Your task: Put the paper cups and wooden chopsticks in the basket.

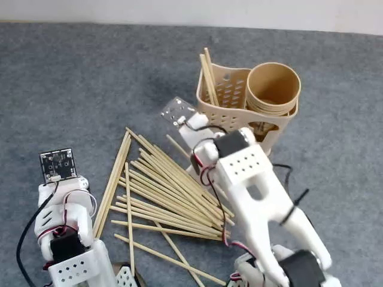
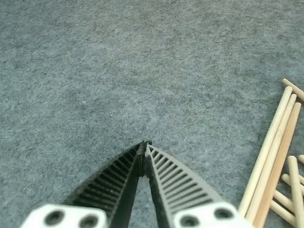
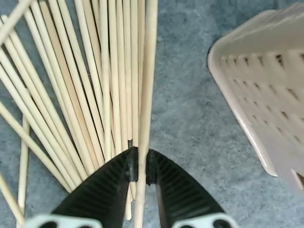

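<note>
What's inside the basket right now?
The basket holds a nested stack of paper cups at one end and at least two wooden chopsticks standing tilted at the other. Its floor and the lower ends of both are hidden by its walls.

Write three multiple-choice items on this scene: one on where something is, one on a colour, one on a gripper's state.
1. Where are the paper cups?
A) in a person's hand
B) on a shelf
C) in the basket

2. What colour is the mat?
A) grey
B) green
C) red

3. How is the right gripper?
A) wide open
B) shut on a chopstick
C) shut on a cup

Answers:
1 C: the paper cups stand stacked inside the basket.
2 A: the mat is grey in every view.
3 B: the right wrist view shows the jaws pinching one chopstick.
</note>
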Available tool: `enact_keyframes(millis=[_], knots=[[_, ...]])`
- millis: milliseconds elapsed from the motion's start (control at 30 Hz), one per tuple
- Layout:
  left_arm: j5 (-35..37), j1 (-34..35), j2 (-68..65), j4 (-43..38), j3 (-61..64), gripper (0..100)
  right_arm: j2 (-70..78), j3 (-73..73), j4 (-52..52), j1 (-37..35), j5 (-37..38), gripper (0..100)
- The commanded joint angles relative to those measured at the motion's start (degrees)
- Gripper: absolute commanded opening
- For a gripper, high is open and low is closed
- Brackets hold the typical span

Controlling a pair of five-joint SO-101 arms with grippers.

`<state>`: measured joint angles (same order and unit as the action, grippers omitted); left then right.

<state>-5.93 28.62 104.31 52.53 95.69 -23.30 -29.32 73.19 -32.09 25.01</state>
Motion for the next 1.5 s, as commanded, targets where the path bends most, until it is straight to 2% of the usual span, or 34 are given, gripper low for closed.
enact_keyframes(millis=[0, 300, 433, 533, 933, 1233, 1467], knots=[[-0.5, -0.9, 0.5, -1.1, 0.3, 0, -7.4, -1.2, -2.5, 0.1, 0.4, 0.5], [-0.5, -0.9, 0.5, -1.1, 0.3, 0, -15.3, -1.8, -2.5, 0.1, -0.4, 0.5], [-0.5, -0.9, 0.5, -1.1, 0.3, 0, -19.6, -1.6, -5.1, 0.1, -11.2, 0.5], [-0.5, -0.9, 0.5, -1.1, 0.3, 0, -23.6, -1.9, -10.2, 0.2, -16.2, 0.5], [-0.5, -0.9, 0.5, -1.1, 0.3, 0, -33.7, -1.5, -28.1, 0.9, -16.3, 0.5], [-0.5, -0.9, 0.5, -1.1, 0.3, 0, -33.8, -1.5, -45.8, 8.8, -16.5, 0.5], [-0.5, -0.9, 0.5, -1.1, 0.3, 0, -33.7, -2.0, -60.4, 12.0, -16.5, 0.5]])
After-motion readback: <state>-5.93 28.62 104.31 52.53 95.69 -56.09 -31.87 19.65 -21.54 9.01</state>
